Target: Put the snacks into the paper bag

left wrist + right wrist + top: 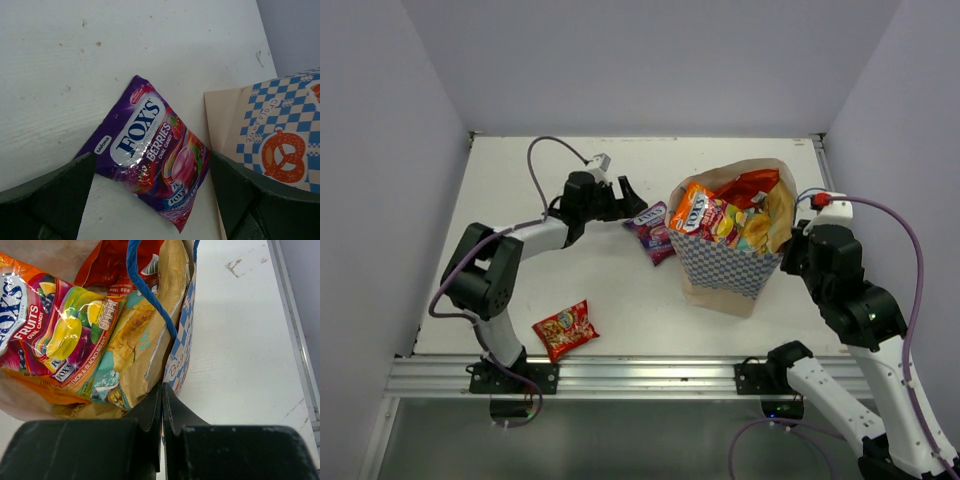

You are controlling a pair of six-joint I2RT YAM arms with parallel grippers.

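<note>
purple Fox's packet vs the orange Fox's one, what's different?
Look: the purple packet is purple and printed Berries; the orange packet is orange and printed Fruits.
Place: the purple packet lies on the table beside the paper bag; the orange packet already sits inside the bag.
Shared: both are glossy Fox's oval candy packets.

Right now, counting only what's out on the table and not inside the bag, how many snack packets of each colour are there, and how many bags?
purple packet: 1
small red packet: 1
paper bag: 1
Total: 3
</note>
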